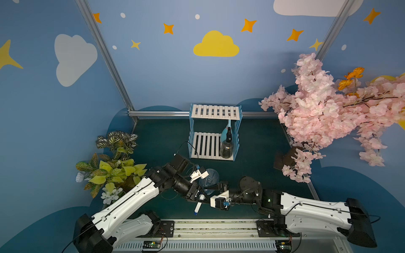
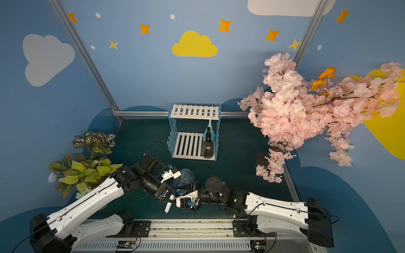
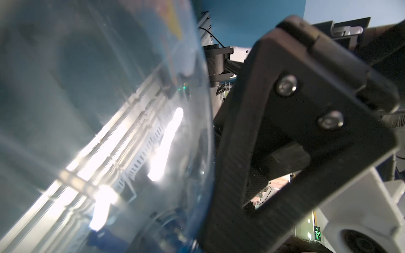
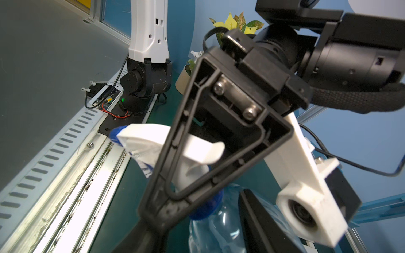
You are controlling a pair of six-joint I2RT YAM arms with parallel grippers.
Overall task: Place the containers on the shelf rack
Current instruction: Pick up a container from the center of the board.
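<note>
The shelf rack (image 1: 215, 111) (image 2: 195, 111) stands at the back of the green mat. On its lower shelf, at the right end, stands the dark smoky bottle (image 1: 226, 149) (image 2: 207, 149), with the light-blue bottle (image 1: 224, 133) (image 2: 207, 131) just behind it. The clear bottle (image 1: 210, 178) (image 2: 183, 178) (image 4: 219, 230) hangs tilted above the mat near the front. Its white-blue trigger (image 1: 198, 207) (image 4: 149, 140) points toward the rail. My left gripper (image 1: 200, 196) (image 2: 169, 196) is shut on its neck. My right gripper (image 1: 215, 186) (image 2: 188, 186) (image 4: 203, 236) has closed on the shoulder below the blue collar, one finger (image 3: 241, 153) flat against the wall.
Leafy plants (image 1: 111, 166) stand at the left edge of the mat. A pink blossom branch (image 1: 324, 114) overhangs the right side above its dark pot (image 1: 287, 160). A metal rail (image 1: 214, 227) runs along the front and carries both arm bases.
</note>
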